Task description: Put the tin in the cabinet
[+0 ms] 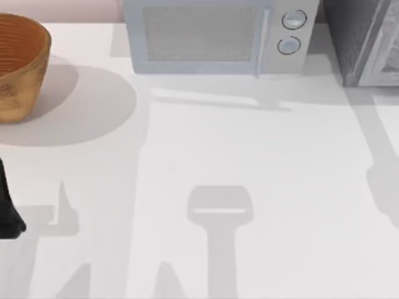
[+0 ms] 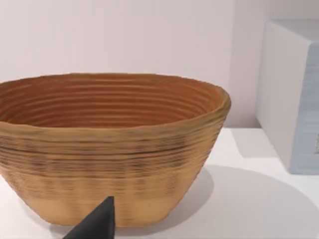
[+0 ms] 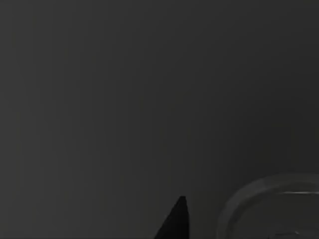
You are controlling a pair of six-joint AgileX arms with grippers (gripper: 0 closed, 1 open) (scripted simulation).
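Observation:
The tin's rim shows dimly at the lower right of the right wrist view. The cabinet [image 1: 358,37], a dark grey speckled box with a white-framed door panel, stands at the table's back right corner and is cut off by the top view's edge. My left gripper [image 1: 9,215] sits parked at the table's left edge as a black shape. One dark fingertip [image 2: 97,225] of it points toward a woven basket [image 2: 109,149] just in front of it. The right wrist view is dark.
The brown woven basket [image 1: 19,65] stands at the back left. A light grey microwave [image 1: 215,34] with two round knobs occupies the back middle, between the basket and the cabinet. The white table [image 1: 249,149] stretches across the front.

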